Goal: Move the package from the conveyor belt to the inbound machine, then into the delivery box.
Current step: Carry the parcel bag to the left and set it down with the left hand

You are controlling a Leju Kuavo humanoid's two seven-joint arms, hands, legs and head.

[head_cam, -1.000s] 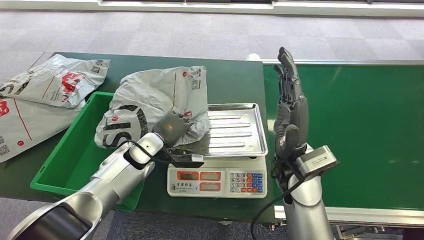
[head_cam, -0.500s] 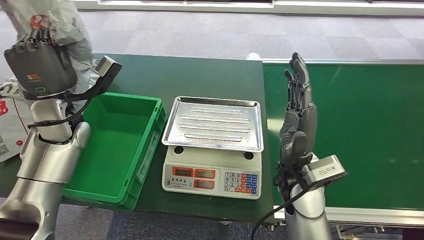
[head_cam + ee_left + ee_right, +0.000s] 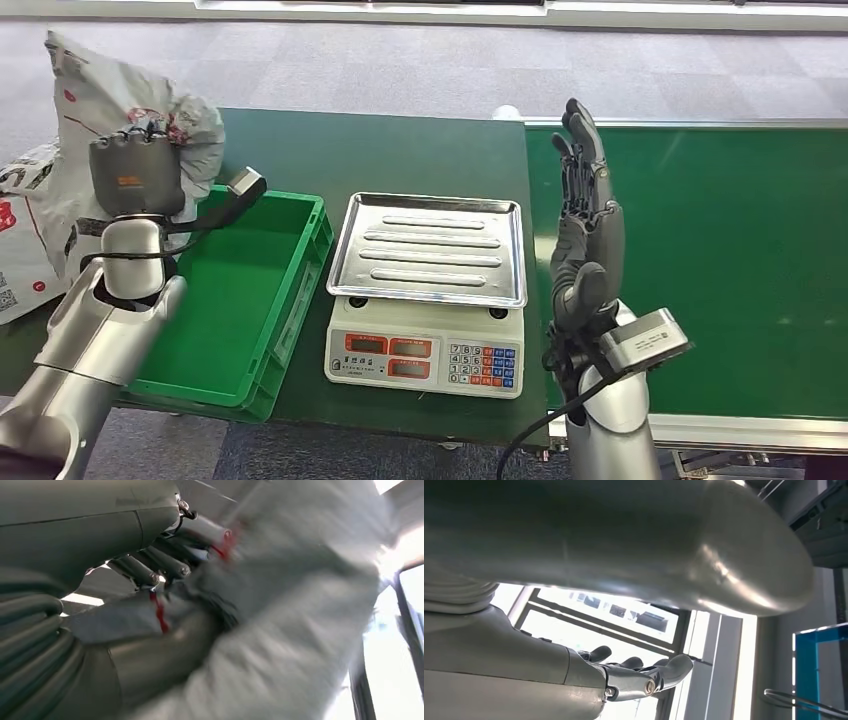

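Head view, operator: you've got the left robot hand (image 3: pixel 137 176) raised at approx 10 o'clock of the frame, fingers wrapped into the grey package (image 3: pixel 95 120); pkg is crumpled, held up in the air above the far-left corner of the green box (image 3: pixel 235 290), w/ red print showing; it's clear of the scale and the belt; left wrist view is blurred, but you can make out the left robot hand (image 3: pixel 165 575) w/ dark fingers (image 3: pixel 145 570) pressed into the grey package (image 3: pixel 300 605) film; grip is on.

Right robot hand (image 3: pixel 585 225) stands upright at approx 3 o'clock of the scale (image 3: pixel 430 290), fingers straight and apart, pointing away from the body, holding nothing; it sits over the seam between the desk (image 3: pixel 400 150) and the conveyor belt (image 3: pixel 720 250); right wrist view shows the right robot hand (image 3: pixel 629 675) w/ fingers extended, nothing in them.

Scale's steel tray is bare, keypad and displays face you at 6 o'clock; green box lies just beside the scale at its 9 o'clock, on the desk; two more grey mailers (image 3: pixel 15 235) lie at the frame's 9 o'clock edge, partly hidden behind the left arm; can't tell their exact overlap.
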